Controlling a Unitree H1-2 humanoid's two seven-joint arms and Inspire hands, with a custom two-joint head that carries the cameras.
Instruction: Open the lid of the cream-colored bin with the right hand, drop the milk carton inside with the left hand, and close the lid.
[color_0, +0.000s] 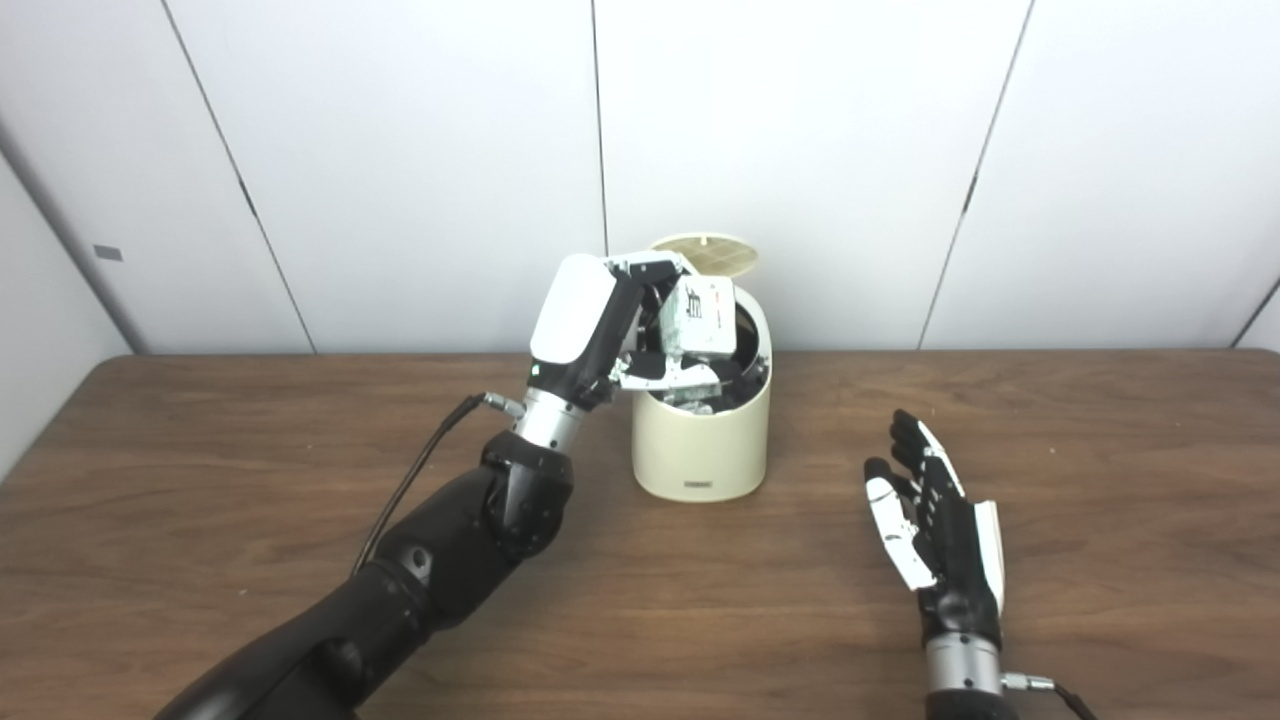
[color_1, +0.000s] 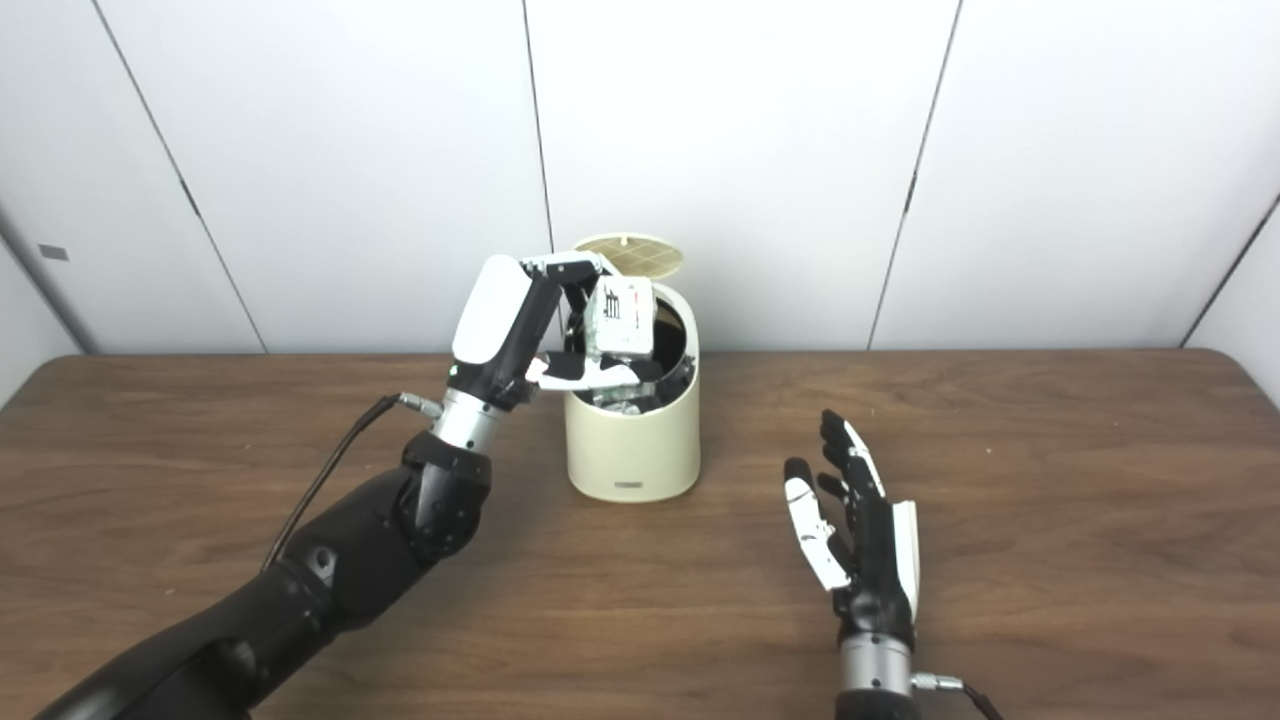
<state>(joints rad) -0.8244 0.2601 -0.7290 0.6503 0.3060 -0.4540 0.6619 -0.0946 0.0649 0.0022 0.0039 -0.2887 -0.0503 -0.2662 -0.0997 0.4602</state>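
Note:
The cream-colored bin (color_0: 700, 450) stands at the middle back of the table, its round lid (color_0: 706, 254) tipped up behind the opening. My left hand (color_0: 625, 325) is raised at the bin's left rim and is shut on the white milk carton (color_0: 700, 318), which hangs over the open mouth. Dark contents show inside the bin under the carton. My right hand (color_0: 930, 520) rests low over the table to the right of the bin, open, fingers pointing away from me, holding nothing.
The brown wooden table (color_0: 200, 480) runs to a white panelled wall (color_0: 400, 150) right behind the bin. A black cable (color_0: 420, 475) trails from my left wrist.

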